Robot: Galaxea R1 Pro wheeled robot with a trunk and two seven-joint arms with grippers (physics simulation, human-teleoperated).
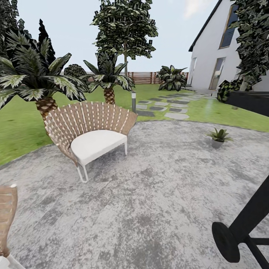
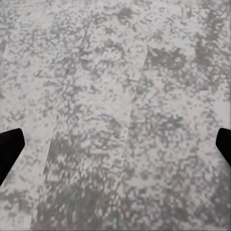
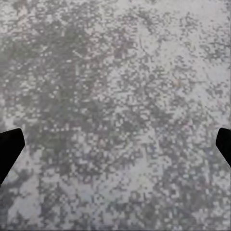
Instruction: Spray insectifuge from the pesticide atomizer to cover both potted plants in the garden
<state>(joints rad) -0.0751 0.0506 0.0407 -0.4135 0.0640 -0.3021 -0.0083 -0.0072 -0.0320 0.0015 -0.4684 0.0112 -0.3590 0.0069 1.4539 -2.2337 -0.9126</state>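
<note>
I face the garden's round mottled grey patio point(image 1: 157, 186), with green lawn point(image 1: 22, 130) behind it. One small spiky potted plant point(image 1: 219, 136) in a grey pot stands on the patio's far right edge. The pesticide atomizer is out of view. In the left wrist view my left gripper point(image 2: 115, 149) is open, its dark fingertips point(image 2: 9, 144) wide apart over bare paving. The right wrist view has my right gripper point(image 3: 115, 149) open too, above the same grey paving, with nothing between its fingers.
A wicker seat point(image 1: 89, 130) with a white cushion stands at the patio's left. Another wicker seat's edge point(image 1: 7, 220) is at the near left. A black grill's leg and wheel point(image 1: 228, 239) are at the near right. Palms point(image 1: 41, 78), stepping stones point(image 1: 164, 108), a fence and a white house point(image 1: 216, 56) lie beyond.
</note>
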